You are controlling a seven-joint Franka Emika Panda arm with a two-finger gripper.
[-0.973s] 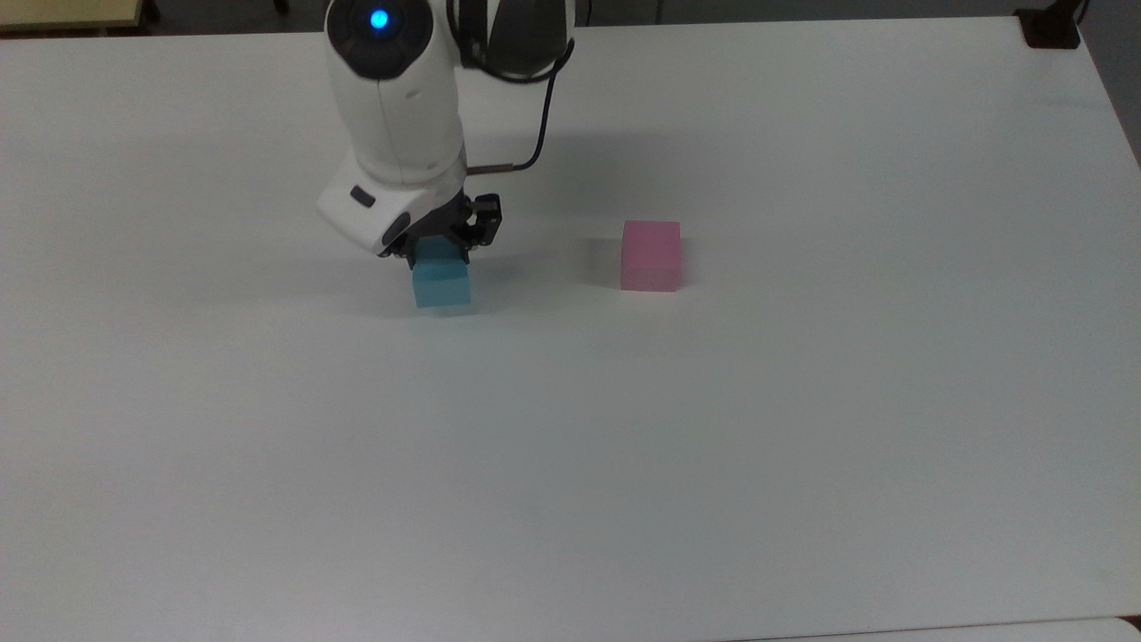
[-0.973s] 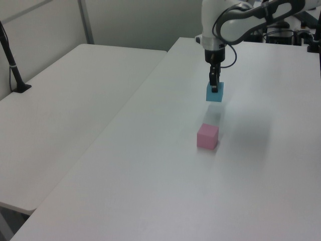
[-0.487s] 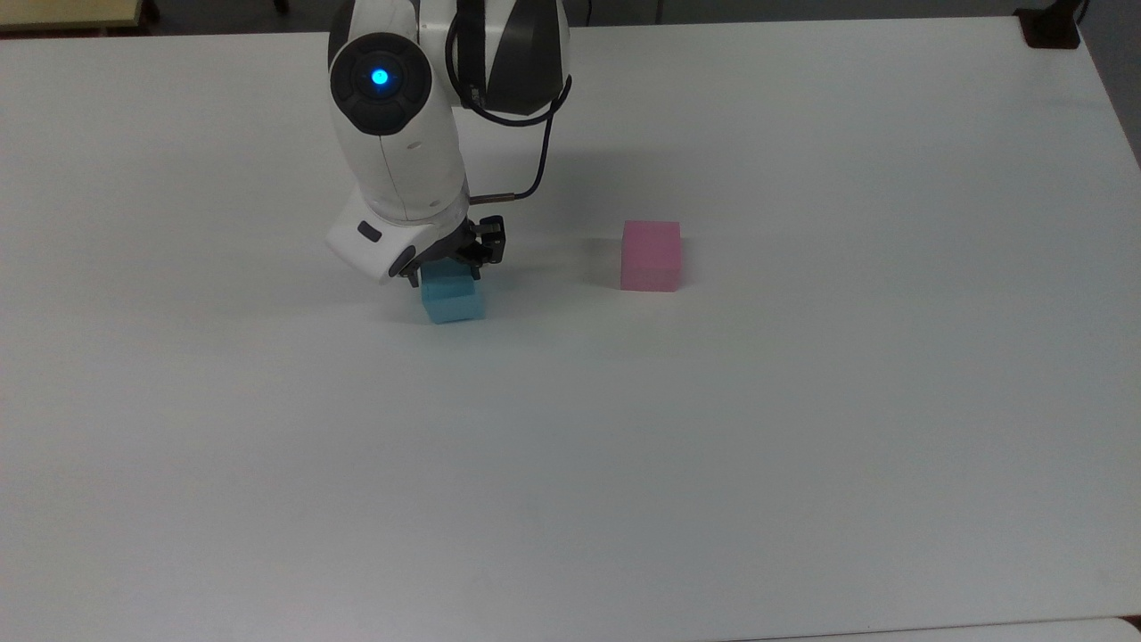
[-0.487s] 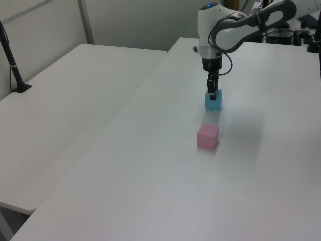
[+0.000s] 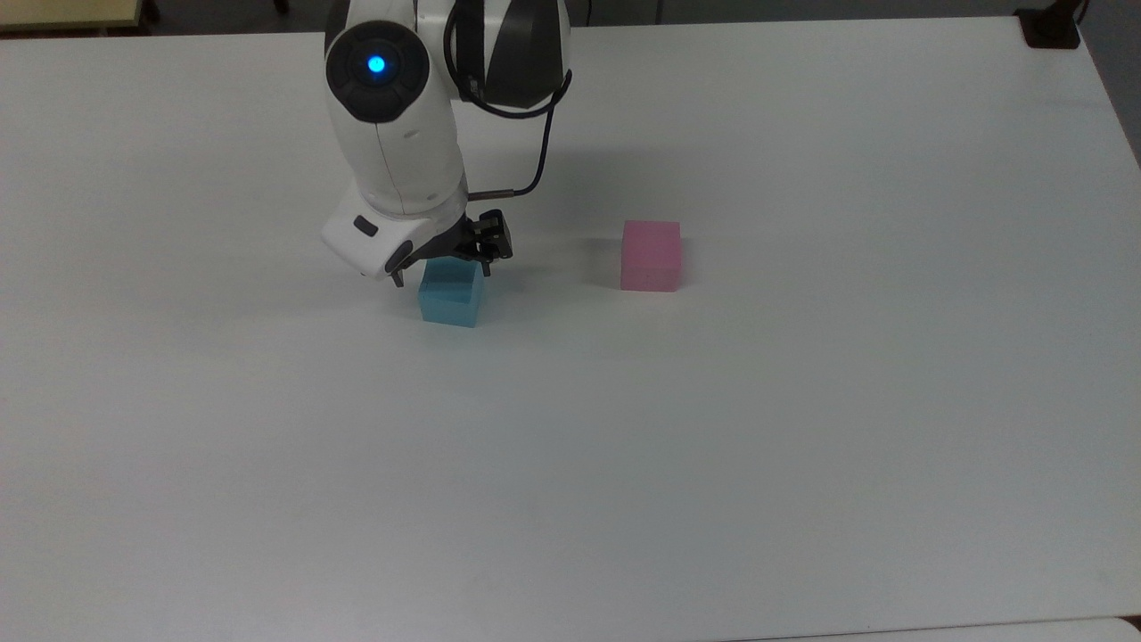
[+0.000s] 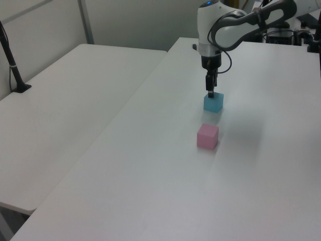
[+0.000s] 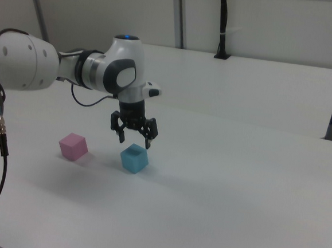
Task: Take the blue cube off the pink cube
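A white table (image 5: 802, 446) carries both cubes with nothing between them. The blue cube (image 7: 134, 158), matte cyan with plain unmarked faces, sits on the tabletop, well apart from the pink cube (image 7: 73, 146), which is on the right view's left. The gripper (image 7: 134, 139) hangs just above the blue cube, fingers spread, grasping nothing.

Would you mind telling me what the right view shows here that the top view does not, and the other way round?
The right view shows both fingers spread, with air between the fingertips and the blue cube. The top view shows the black clamp at the table's far corner. Both show the open gripper above the blue cube, which rests on the table, apart from the pink cube.
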